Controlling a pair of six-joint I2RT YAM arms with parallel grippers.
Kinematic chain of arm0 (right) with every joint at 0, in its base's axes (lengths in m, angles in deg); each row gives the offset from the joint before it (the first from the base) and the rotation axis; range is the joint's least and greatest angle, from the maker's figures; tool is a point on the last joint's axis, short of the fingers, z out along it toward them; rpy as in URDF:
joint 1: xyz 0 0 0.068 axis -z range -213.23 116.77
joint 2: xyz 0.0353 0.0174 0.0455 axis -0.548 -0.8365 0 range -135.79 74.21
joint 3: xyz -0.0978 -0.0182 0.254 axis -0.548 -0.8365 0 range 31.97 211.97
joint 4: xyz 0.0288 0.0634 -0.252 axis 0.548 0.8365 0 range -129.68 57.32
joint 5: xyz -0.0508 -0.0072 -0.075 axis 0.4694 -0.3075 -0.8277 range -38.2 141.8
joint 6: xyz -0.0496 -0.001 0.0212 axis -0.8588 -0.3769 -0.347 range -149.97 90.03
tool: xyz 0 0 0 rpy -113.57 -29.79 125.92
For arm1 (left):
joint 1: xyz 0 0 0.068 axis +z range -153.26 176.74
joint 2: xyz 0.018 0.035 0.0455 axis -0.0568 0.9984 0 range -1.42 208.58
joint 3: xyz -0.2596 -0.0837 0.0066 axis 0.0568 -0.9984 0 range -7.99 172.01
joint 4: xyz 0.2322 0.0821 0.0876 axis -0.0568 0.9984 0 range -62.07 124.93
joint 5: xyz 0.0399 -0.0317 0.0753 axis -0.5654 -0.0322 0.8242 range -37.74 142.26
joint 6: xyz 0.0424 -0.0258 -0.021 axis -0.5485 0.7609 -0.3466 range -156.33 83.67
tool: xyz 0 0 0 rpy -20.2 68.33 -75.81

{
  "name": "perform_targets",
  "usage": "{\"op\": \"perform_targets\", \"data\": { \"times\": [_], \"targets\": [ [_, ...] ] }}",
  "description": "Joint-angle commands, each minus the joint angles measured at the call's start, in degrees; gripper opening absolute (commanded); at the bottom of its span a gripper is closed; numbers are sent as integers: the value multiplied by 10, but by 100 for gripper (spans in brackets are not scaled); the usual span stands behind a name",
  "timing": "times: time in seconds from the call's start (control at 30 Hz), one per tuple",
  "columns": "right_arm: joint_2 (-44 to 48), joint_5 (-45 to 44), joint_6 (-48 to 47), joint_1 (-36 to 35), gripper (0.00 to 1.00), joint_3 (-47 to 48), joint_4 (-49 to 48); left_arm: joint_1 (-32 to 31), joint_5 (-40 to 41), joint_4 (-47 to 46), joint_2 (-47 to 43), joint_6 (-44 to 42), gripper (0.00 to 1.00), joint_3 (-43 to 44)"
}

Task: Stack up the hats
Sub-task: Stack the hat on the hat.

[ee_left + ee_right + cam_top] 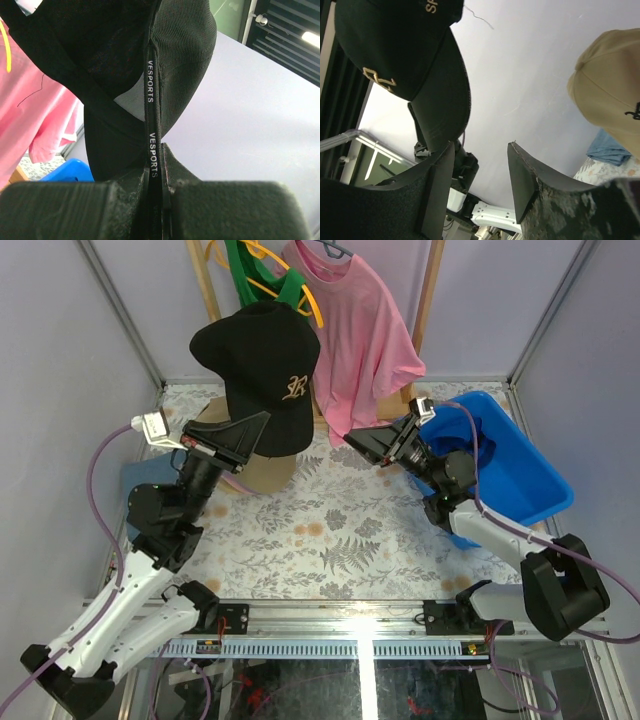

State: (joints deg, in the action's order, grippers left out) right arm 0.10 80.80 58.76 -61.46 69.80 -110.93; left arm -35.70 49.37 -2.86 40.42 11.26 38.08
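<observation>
The left pincer (243,436) is clamped shut on the rear band of the black cap (262,358), which stands up above its fingers, gold emblem outward, lifted clear of the surface (330,530). Just below and a little beyond that pincer sits the tan cap (272,474), so the step in hand looks like carrying black over tan, and the next move calls for the right pincer to come over and take hold of the black cap before the left lets go. Well off to its side, the right pincer (372,446) stands partly open, holding nothing.
</observation>
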Motion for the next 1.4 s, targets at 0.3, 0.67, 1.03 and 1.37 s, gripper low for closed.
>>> {"op": "perform_targets", "data": {
  "times": [0.3, 0.67, 1.03, 1.37],
  "targets": [
    [88, -66, -57, -28, 56, -21, 99, 2, 58, -51, 34, -66, 0, 28],
    [-17, -150, -16, -152, 58, 47, 6, -75, 174, -100, 63, -148, 0, 11],
    [-92, -203, 26, -212, 61, 93, -85, -88, 205, -126, 29, -176, 0, -35],
    [-137, -214, 42, -233, 61, 126, -110, -88, 206, -142, 8, -185, 0, -63]
  ]
}}
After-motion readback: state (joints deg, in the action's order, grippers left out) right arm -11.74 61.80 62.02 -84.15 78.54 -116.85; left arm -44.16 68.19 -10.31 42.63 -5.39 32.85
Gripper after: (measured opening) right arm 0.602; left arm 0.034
